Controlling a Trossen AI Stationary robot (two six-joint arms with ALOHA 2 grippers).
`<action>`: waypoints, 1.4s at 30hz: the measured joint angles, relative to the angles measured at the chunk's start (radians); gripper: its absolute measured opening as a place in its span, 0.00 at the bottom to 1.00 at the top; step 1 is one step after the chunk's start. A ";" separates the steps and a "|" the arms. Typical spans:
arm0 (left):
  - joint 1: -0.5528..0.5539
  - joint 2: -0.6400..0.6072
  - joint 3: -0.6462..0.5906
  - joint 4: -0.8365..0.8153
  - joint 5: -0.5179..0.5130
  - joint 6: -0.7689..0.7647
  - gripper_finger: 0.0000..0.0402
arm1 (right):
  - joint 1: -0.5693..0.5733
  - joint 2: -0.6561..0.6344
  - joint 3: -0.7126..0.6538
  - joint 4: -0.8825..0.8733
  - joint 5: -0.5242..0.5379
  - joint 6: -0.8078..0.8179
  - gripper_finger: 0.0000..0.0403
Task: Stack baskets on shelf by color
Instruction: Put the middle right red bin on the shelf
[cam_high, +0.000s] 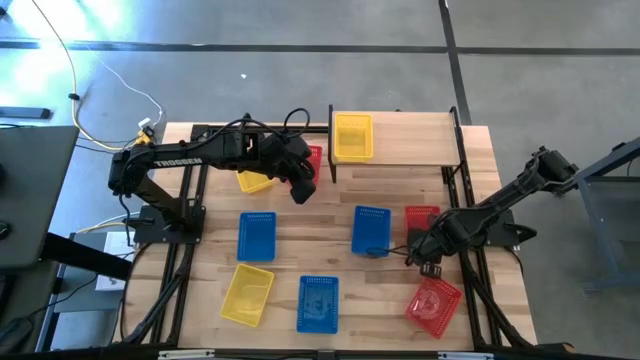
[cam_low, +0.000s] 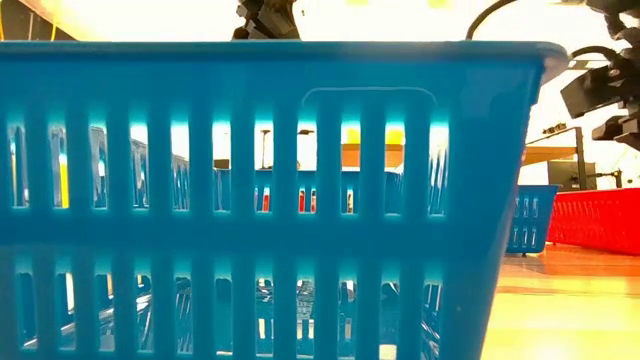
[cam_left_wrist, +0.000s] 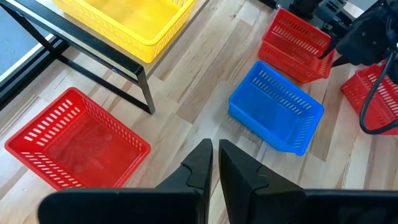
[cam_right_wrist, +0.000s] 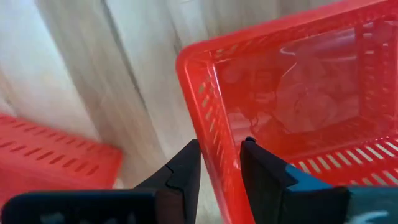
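Note:
The shelf (cam_high: 410, 140) stands at the table's far side with one yellow basket (cam_high: 352, 137) on it. Red (cam_high: 421, 220), blue (cam_high: 371, 229) and yellow (cam_high: 247, 294) baskets sit on the tabletop, and another red basket (cam_left_wrist: 78, 140) rests beside the shelf's leg. My right gripper (cam_right_wrist: 221, 146) points down at the near end of the right-hand red basket, open, straddling its wall. My left gripper (cam_left_wrist: 214, 146) hangs shut and holding nothing above the table, near the shelf's left end (cam_high: 303, 190). My right gripper comes from above with one finger (cam_right_wrist: 264, 171) inside the red basket and the other (cam_right_wrist: 186, 168) outside, the wall's rim (cam_right_wrist: 210, 130) between them near a corner. The basket sits flat on the table. I cannot tell whether the fingers touch the wall.
A tilted red basket (cam_high: 433, 303) lies just near of my right gripper. Two more blue baskets (cam_high: 256, 237) (cam_high: 318, 303) and a yellow one (cam_high: 252, 181) sit toward the left. One blue basket (cam_low: 270, 200) fills most of the low view.

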 joint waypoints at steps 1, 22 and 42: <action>0.000 0.000 0.000 0.000 0.000 0.000 0.05 | 0.000 0.000 0.000 0.001 0.004 -0.001 0.21; 0.000 0.000 0.000 0.001 0.000 0.009 0.05 | 0.000 0.000 0.129 -0.011 -0.043 0.052 0.01; 0.000 0.000 0.000 0.002 -0.002 0.102 0.05 | 0.000 0.000 0.464 -0.223 0.217 0.018 0.00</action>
